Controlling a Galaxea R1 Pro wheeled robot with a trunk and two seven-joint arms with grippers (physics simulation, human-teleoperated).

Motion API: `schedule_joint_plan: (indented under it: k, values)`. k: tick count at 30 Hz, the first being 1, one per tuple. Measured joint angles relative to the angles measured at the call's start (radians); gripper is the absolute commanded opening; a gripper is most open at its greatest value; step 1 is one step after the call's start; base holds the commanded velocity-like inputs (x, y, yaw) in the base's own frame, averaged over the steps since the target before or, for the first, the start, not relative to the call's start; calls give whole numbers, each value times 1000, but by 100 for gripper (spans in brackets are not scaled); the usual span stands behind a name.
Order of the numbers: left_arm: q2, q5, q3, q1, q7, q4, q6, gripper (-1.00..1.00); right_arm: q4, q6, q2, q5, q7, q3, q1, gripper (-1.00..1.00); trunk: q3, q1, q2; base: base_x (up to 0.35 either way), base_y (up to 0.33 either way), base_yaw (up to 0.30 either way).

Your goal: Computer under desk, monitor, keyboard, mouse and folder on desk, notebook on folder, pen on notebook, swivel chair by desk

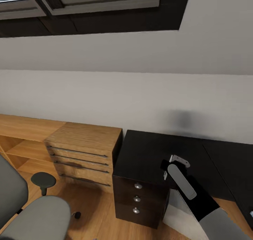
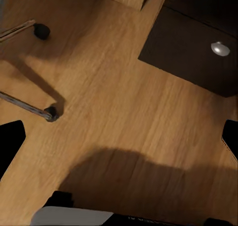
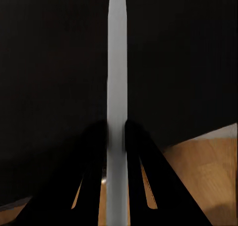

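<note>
Right wrist view shows our right gripper (image 3: 117, 137) clamped on the pen (image 3: 117, 77), above the desk (image 3: 54, 62); our left gripper (image 2: 119, 137) hangs spread over the floor (image 2: 114, 112).

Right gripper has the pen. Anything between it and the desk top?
Nothing visible. The right gripper is shut on the pen, held just above the desk. The stretch of glossy black top beneath it looks bare, so a straight set-down seems unobstructed.
</note>
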Motion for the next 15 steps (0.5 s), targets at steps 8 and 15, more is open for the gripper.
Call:
schedule_joint_plan:
  k: [8,15]
  values:
    - [0,-5,1,0,5,8,-52,100,49,-5,-60,3,18,-76,0,-100,6,0,0,0,0,-263]
    - [0,-4,1,0,5,8,-53,100,84,-7,-76,8,26,-132,0,-100,12,0,0,0,0,-263]
